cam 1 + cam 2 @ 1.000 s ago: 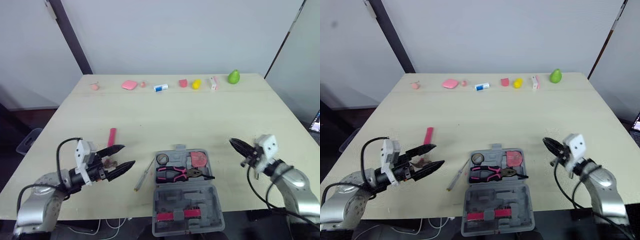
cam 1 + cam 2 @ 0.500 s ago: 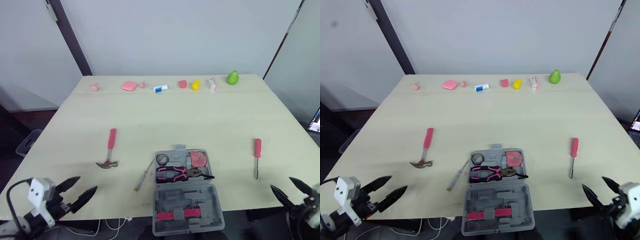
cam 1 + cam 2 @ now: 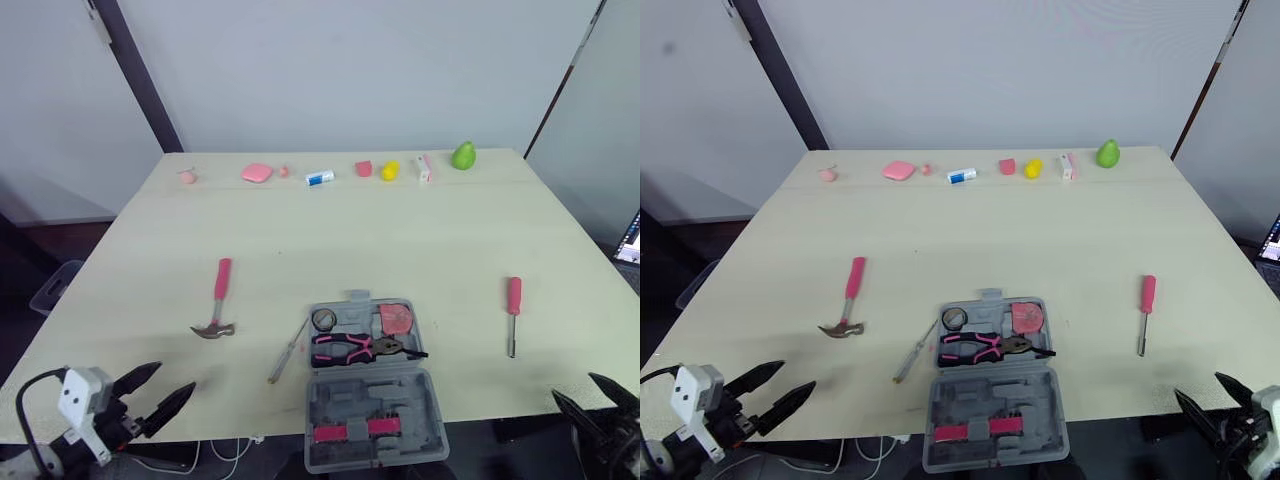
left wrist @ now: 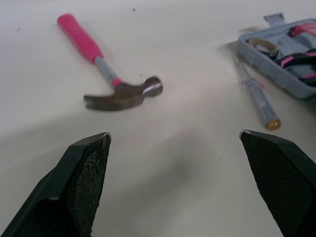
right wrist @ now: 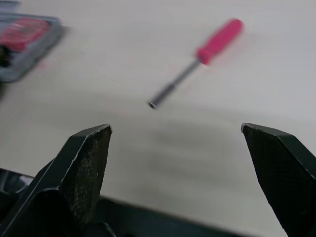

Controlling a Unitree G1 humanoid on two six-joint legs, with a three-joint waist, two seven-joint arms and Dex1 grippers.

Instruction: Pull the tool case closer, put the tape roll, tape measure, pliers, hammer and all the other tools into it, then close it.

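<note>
A: Tool case (image 3: 372, 385)?

B: Lower centre of the frame, at the near edge of the table (image 3: 400, 230). It lies open and flat, with the lid half toward the bottom edge.

A: Contents?

B: The tray half holds the tape roll (image 3: 323, 319) at its upper left and the tape measure (image 3: 396, 319) at its upper right. The pliers (image 3: 365, 348) lie across below both. The lid half has one pink-handled tool (image 3: 345, 432) in a slot; I cannot tell what kind.

A: What's outside the case?

B: The hammer (image 3: 218, 300) is left of centre, well apart from the case, pink handle pointing up the frame. A slim screwdriver (image 3: 288, 351) lies just beside the case's left wall, not touching it. A pink screwdriver (image 3: 513, 312) is at right, well apart from the case.

A: Grippers?

B: The left gripper (image 3: 175, 376) is at lower left over the table's near edge, fingers spread wide, holding nothing. The right gripper (image 3: 1198, 386) is in the lower right corner, fingers also apart, nothing between them.

A: Anything else?

B: A row of small items (image 3: 320, 176) sits along the far edge, upper centre.
</note>
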